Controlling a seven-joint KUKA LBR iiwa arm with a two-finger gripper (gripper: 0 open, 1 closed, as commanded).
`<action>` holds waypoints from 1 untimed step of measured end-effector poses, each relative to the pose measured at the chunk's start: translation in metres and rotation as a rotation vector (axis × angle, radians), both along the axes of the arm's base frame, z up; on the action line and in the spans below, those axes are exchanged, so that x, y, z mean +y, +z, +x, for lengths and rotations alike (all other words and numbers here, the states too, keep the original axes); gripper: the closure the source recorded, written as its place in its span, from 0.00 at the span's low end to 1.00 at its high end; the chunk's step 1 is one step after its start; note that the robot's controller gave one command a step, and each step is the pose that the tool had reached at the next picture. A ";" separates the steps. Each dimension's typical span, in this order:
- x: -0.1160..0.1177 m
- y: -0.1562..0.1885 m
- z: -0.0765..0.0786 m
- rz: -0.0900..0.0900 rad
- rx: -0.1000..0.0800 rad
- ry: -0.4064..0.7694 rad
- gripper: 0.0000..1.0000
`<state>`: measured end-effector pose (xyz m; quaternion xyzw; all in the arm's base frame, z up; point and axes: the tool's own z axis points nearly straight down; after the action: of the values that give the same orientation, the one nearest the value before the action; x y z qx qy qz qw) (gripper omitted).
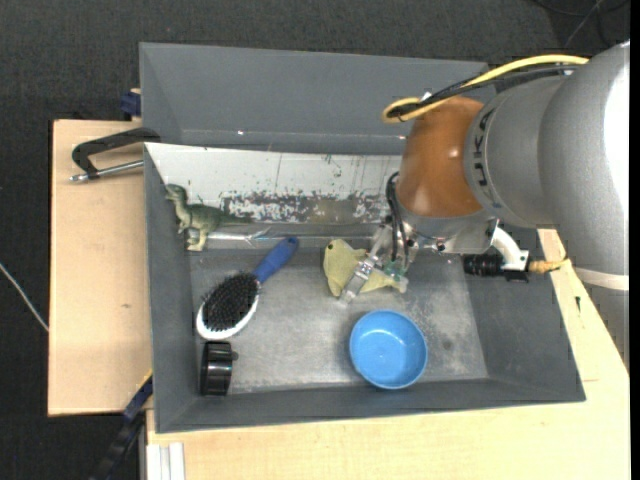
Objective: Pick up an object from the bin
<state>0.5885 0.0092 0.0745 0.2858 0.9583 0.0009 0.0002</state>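
Five things lie in the bin point(462, 320), none lifted, so we judge the pick not yet done. Our gripper point(383, 266) is low over a pale yellow crumpled thing point(340, 266) at its tip; open or closed, we cannot tell. A blue bowl point(388, 350) sits near it. Lifting remains.

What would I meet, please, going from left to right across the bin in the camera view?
Green toy dinosaur → black hairbrush with a blue handle → blue bowl.
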 end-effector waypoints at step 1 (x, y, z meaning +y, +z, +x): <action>0.000 0.001 0.001 -0.001 -0.002 0.001 0.00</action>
<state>0.5896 0.0097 0.0757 0.2851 0.9585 0.0009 0.0013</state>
